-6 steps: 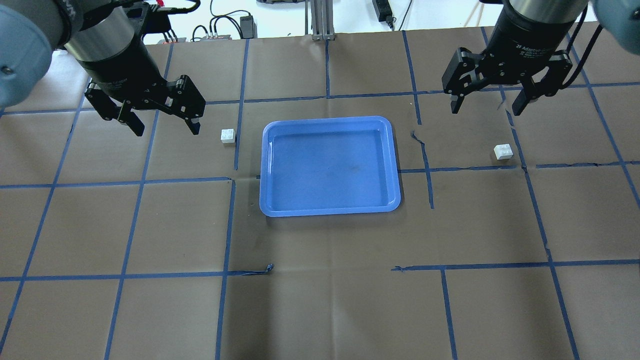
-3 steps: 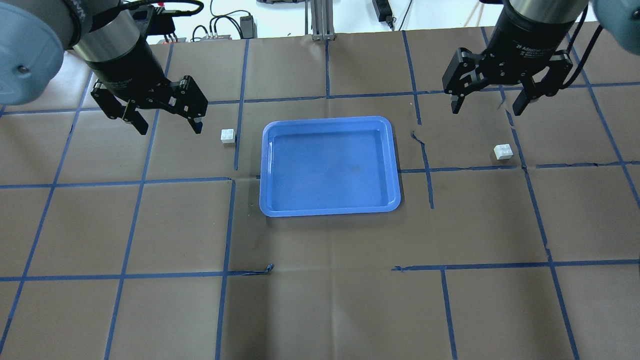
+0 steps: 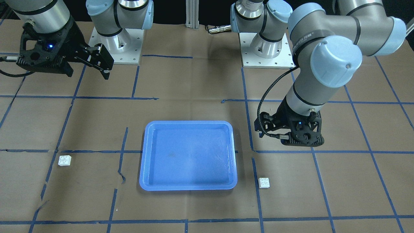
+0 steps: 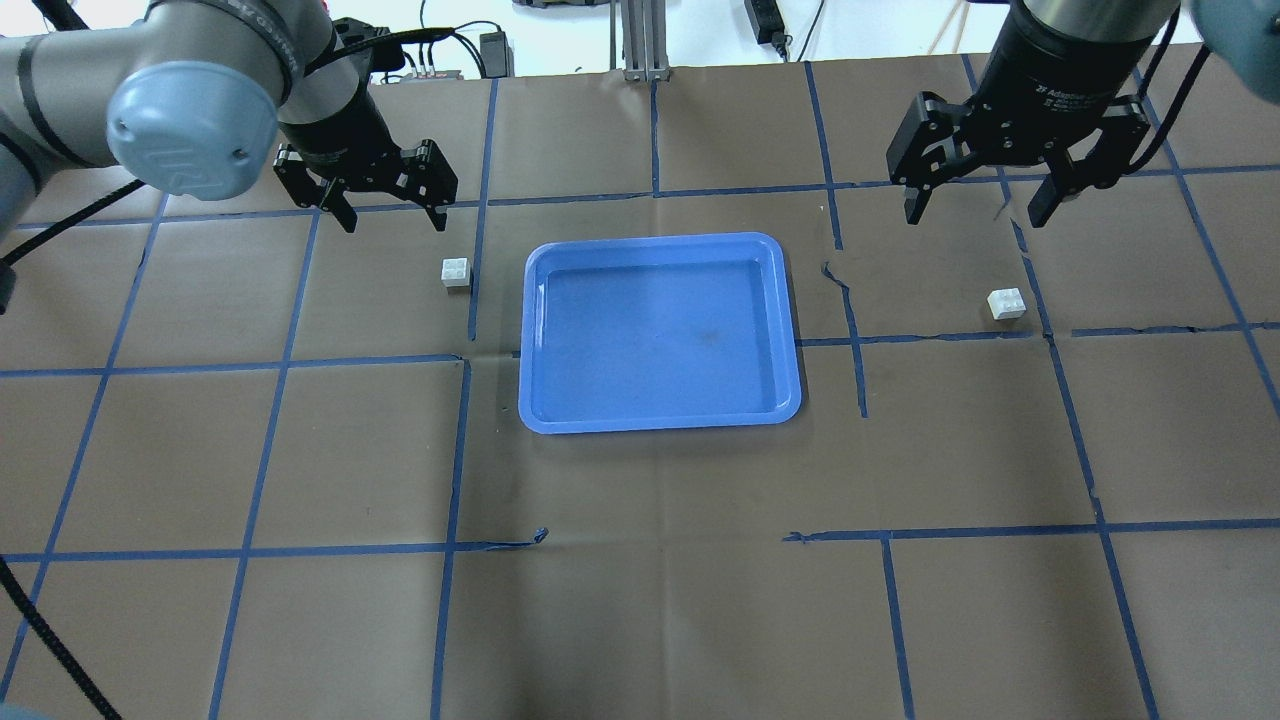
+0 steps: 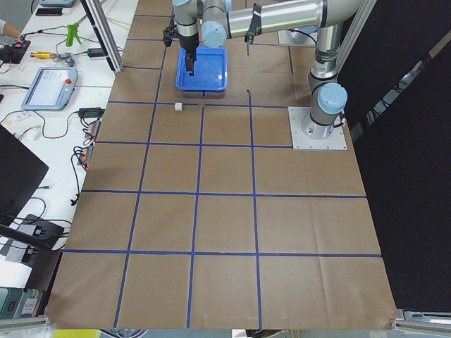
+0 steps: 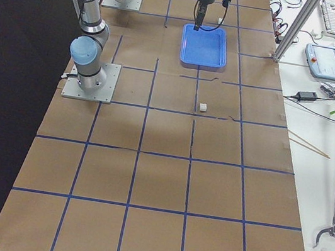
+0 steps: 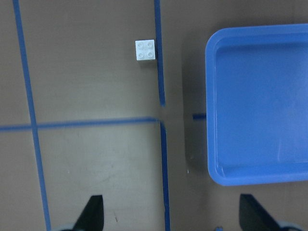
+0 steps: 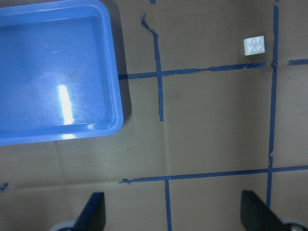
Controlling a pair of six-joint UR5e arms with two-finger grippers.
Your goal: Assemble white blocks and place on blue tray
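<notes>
The blue tray (image 4: 660,330) lies empty mid-table. One white block (image 4: 456,272) sits on the paper just off the tray's left far corner. The other white block (image 4: 1007,303) sits well to the tray's right. My left gripper (image 4: 392,220) is open and empty, hovering a little short of the first block. The left wrist view shows that block (image 7: 145,50) ahead of the open fingertips (image 7: 94,211). My right gripper (image 4: 976,216) is open and empty, high above the table short of the second block, which shows in the right wrist view (image 8: 254,45).
Brown paper with a blue tape grid covers the table. Both arm bases (image 3: 116,48) stand at the robot's edge. An aluminium post (image 4: 640,40) and cables lie past the far edge. A white bench with tools runs along the table's far edge.
My left gripper has moved right and down toward the left white block, still open. The right gripper has hardly moved. The blocks and tray stay put.
</notes>
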